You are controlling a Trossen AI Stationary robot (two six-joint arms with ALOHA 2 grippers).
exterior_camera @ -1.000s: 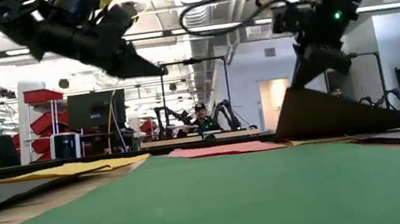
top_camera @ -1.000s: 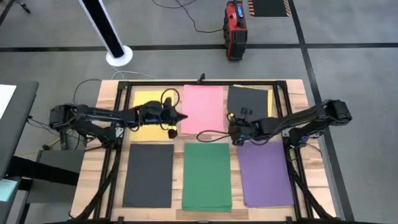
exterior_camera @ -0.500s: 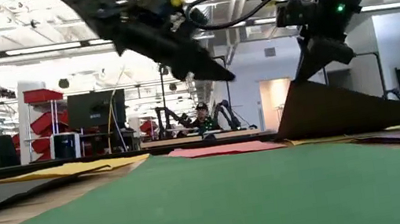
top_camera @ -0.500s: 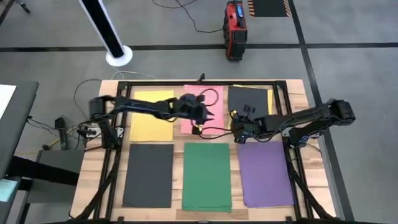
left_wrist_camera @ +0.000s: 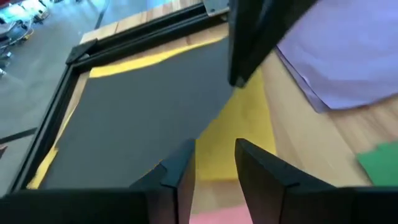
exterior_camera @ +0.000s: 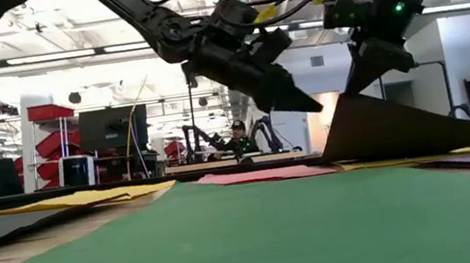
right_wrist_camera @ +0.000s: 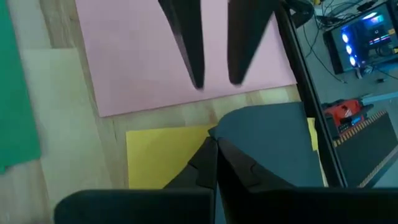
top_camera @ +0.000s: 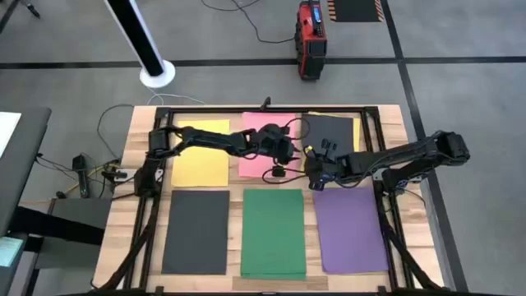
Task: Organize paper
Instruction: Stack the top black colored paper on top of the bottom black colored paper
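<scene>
Right gripper (right_wrist_camera: 214, 163) pinches the raised dark grey sheet (top_camera: 329, 131); left gripper (left_wrist_camera: 214, 168) hovers nearby, fingers slightly parted. No legible writing.

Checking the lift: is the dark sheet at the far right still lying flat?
No, the low view shows the dark sheet tilted up, one corner pinched by the right end effector.

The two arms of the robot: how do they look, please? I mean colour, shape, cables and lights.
Both arms are black, slim and jointed. The left hand and the right hand each end in two dark, tapering fingers. Loose black cables loop along the arms, and a yellow piece shows near each wrist. In the low view, small green lights glow on the right arm.
</scene>
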